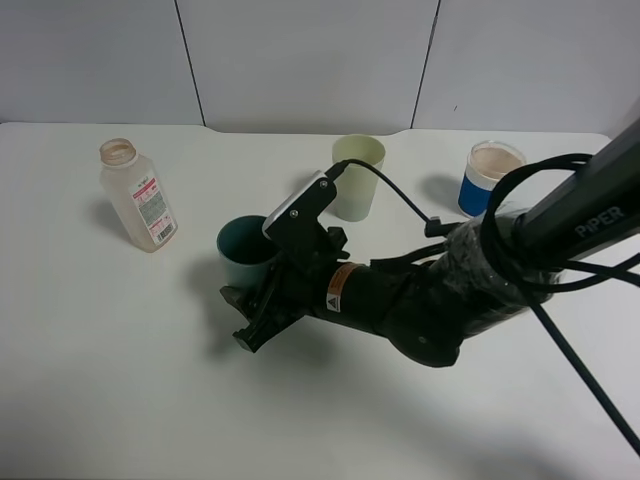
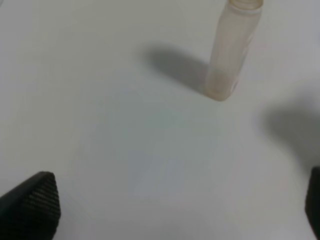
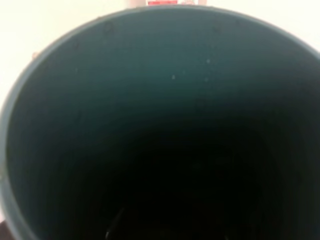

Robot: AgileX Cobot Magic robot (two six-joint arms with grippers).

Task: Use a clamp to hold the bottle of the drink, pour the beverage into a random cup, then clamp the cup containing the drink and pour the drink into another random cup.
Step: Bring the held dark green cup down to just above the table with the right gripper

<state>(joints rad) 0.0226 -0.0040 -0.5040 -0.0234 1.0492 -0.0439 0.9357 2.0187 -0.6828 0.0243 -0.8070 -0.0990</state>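
1. The dark teal cup (image 1: pixel 246 252) is a plain, matte, handleless tumbler held by the right claw just above the white bench (image 1: pixel 120 380). The right wrist view looks straight into its mouth (image 3: pixel 160 125): a dark interior with a few small specks on the wall, the bottom too dark to tell whether it holds liquid.
2. The clear bottle (image 1: pixel 138 195) stands uncapped, well to the left of the teal cup, with its red-and-white label facing front. The pale green tumbler (image 1: pixel 357 177) stands just behind and to the right of the teal cup; the blue-sleeved cup (image 1: pixel 490 176) is further right.
3. The right arm reaches low across the bench, its claw (image 1: pixel 258 318) on the teal cup's near side. The fingers are closed together; they grip the teal cup, though the arm hides the contact.
4. The left claw (image 2: pixel 175 200) shows only in its own wrist view, spread wide and empty above bare bench, with the bottle (image 2: pixel 232 50) ahead.
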